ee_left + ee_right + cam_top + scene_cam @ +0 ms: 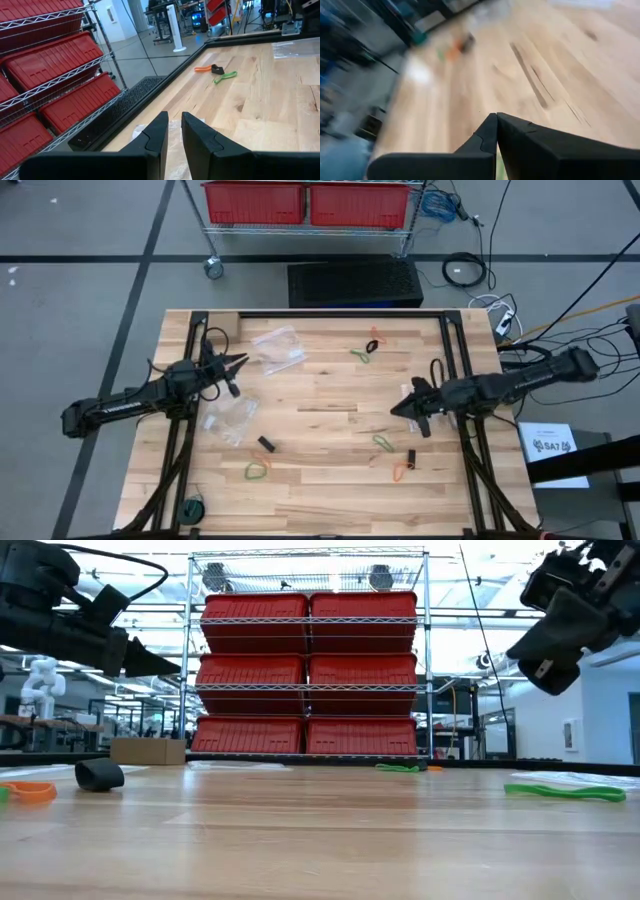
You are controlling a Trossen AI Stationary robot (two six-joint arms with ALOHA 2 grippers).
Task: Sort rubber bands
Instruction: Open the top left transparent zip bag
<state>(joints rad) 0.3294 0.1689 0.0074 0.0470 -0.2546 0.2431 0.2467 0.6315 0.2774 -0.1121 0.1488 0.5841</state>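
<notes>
High view: your left gripper (238, 366) hangs over the worktop (330, 480) near its left rail, between two clear bags (278, 348) and (230, 420). Your right gripper (397, 408) hangs right of centre, pointing inward. The rubber bands lie scattered: a green band (360, 355) with an orange one (372, 345) near the far edge; a green band (383, 443) just below the right gripper; an orange band (400, 471) beside a black piece (411, 459); a green band (257, 471) and a black piece (265, 444) at lower left. No band touches either gripper.

Low view: both arms hang clear above the worktop (320, 850). A black band (99, 774) and an orange band (30, 791) lie at left, a green band (565, 792) at right. Red bins (310, 680) fill the rack behind.

Left wrist view: your left gripper (174, 130) has its fingers (159, 135) nearly together, a narrow gap between them, holding nothing. Ahead lie an orange band (202, 69), a black piece (217, 69) and a green band (225, 76), close together.

Right wrist view: your right gripper (496, 122) has its fingertips meeting, with nothing visible between them. The worktop (520, 60) beyond is blurred; orange and green smears (451, 50) lie far off.
</notes>
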